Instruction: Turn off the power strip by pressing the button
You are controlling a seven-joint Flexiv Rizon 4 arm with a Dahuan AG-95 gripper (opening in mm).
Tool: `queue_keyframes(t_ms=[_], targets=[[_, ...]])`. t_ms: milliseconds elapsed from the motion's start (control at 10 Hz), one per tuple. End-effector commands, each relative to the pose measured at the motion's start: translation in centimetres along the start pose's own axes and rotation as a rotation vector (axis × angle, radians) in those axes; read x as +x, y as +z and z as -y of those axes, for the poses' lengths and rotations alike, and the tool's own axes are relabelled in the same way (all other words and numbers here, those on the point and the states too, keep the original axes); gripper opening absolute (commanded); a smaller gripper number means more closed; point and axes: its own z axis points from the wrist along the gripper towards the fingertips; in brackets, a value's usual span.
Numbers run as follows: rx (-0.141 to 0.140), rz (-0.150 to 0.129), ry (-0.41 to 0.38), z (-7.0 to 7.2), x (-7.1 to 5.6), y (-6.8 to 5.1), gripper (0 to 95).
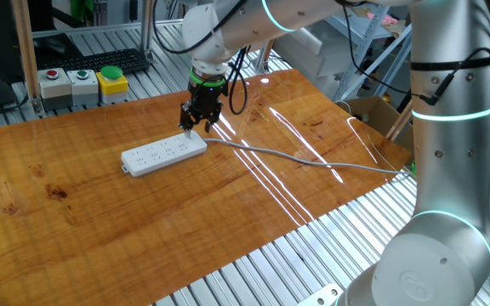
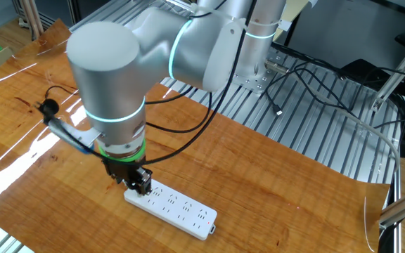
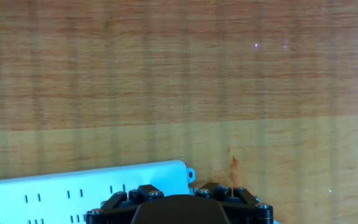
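Observation:
The white power strip (image 1: 163,154) lies flat on the wooden table, with a row of sockets and a thin grey cable (image 1: 313,160) that runs off to the right. My gripper (image 1: 198,126) points straight down over the cable end of the strip, very close to or touching its top. The other fixed view shows it (image 2: 138,184) at the strip's (image 2: 178,207) left end. The hand view shows the strip (image 3: 73,190) at the bottom left, with only the gripper's black body in frame. The button is hidden under the gripper. The first fixed view shows the fingertips' gap.
A grey box with red and green buttons (image 1: 66,82) and a yellow-housed button (image 1: 112,81) stand at the table's far left edge. A cardboard box (image 1: 374,113) sits past the right edge. The robot's base column (image 1: 449,170) stands at the front right.

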Motion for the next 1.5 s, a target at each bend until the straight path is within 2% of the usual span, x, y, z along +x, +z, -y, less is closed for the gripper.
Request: queue_keyframes(t_ms=[100, 200, 400, 600, 900, 1500], targets=[[0.004, 0.002, -0.011, 0.05, 0.31, -0.17, 57.0], [0.020, -0.018, -0.006, 0.05, 0.31, -0.17, 57.0], [0.027, -0.020, 0.009, 0.05, 0.31, -0.17, 57.0], [0.023, -0.041, 0.028, 0.05, 0.31, -0.17, 57.0], [0.018, -0.051, 0.041, 0.05, 0.31, -0.17, 57.0], [0.022, -0.045, 0.040, -0.28, -0.01, -0.03, 57.0]])
